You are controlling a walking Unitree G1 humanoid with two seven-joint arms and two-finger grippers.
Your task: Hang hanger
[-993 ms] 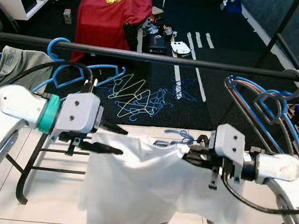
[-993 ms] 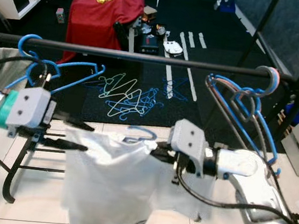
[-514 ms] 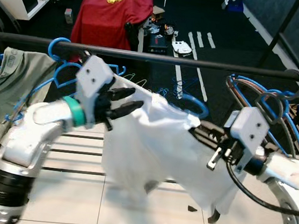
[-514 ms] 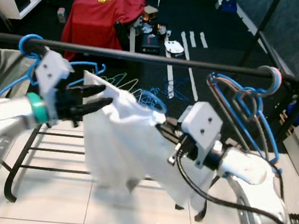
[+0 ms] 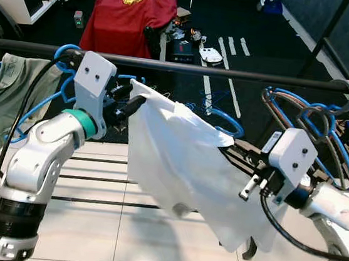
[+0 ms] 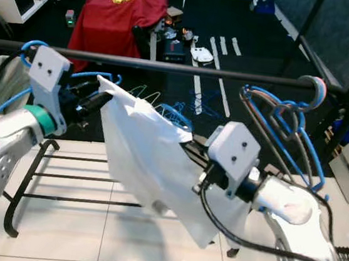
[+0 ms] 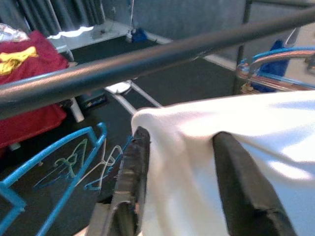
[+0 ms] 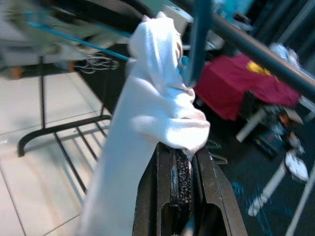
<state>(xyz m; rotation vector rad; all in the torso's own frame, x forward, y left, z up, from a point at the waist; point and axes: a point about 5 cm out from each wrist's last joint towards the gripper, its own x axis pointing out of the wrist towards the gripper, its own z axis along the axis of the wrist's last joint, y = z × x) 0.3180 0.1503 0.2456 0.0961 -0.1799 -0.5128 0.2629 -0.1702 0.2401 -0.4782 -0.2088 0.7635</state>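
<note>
A white garment hangs on a blue hanger whose hook pokes out just under the black rail. My left gripper is open around the garment's upper left corner, close beneath the rail; in the left wrist view the cloth lies between its fingers. My right gripper is shut on the garment's lower right shoulder, so the garment slants down to the right. In the right wrist view the bunched cloth sits at the fingertips, beside the blue hook.
Several blue hangers hang at the rail's right end, and a grey-green shirt at its left. Beyond lie loose hangers on dark floor and a red-draped object. A low black rack stands below.
Both grippers have risen a little, to just under the rail. The garment now slants down toward the right.
</note>
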